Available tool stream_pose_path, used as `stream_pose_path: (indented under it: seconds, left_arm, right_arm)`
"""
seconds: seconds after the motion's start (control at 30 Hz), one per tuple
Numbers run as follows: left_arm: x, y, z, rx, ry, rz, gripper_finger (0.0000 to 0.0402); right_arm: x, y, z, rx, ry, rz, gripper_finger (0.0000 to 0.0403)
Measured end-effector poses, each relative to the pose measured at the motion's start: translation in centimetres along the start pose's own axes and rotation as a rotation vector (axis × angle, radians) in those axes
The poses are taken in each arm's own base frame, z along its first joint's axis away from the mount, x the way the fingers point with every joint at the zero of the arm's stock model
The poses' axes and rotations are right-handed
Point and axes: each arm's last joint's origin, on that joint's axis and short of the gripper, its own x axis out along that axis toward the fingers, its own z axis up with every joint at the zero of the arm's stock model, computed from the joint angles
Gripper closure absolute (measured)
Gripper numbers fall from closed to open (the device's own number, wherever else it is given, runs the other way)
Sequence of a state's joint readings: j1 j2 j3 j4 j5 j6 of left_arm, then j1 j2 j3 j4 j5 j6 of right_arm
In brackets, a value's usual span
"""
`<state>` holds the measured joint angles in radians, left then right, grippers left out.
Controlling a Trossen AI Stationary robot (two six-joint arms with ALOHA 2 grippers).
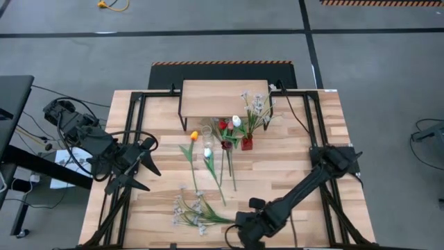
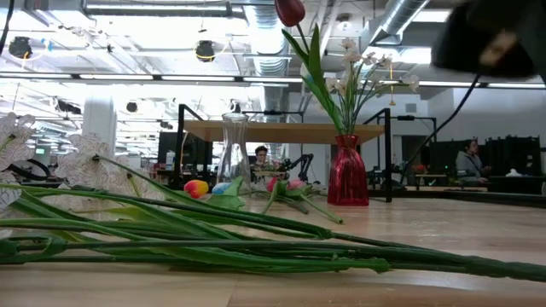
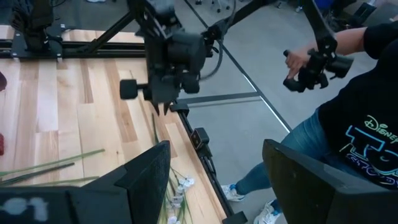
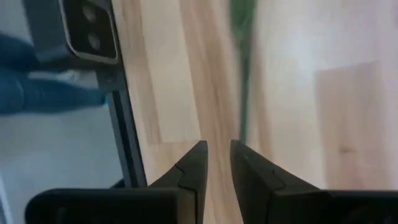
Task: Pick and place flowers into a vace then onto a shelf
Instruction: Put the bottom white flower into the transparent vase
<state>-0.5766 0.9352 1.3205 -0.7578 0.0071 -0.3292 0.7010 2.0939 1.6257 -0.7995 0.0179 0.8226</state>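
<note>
A spray of small white blossoms (image 1: 191, 210) is lying by the table's near edge, just beside my right pincer (image 1: 239, 236), whose fingers are sitting nearly closed on nothing. At least 4 tulips (image 1: 208, 163) are lying mid-table; the red vase (image 1: 247, 143) by the shelf (image 1: 224, 98) is holding more. My left pincer (image 1: 144, 167) is hanging wide open near the left edge. A person's shirt (image 3: 373, 124) is reading "DISNEY".
</note>
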Motion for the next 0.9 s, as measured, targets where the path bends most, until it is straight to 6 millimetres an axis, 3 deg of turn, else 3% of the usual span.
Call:
stream_pose_path:
  seconds: [0.23, 0.6, 0.9]
  left_arm:
    - [0.0, 0.0, 0.0, 0.000, 0.000, 0.000, 0.0156]
    - [0.0, 0.1, -0.2, 0.001, 0.017, 0.006, 0.0156]
    - [0.0, 0.1, -0.2, 0.002, 0.023, 0.007, 0.0156]
  right_arm:
    - [2.9, -0.6, 0.3, -0.019, 0.070, 0.002, 0.0340]
    - [3.0, -1.7, 1.5, -0.033, 0.044, -0.028, 0.0340]
    - [6.1, -2.3, 1.5, -0.022, 0.146, 0.021, 0.0340]
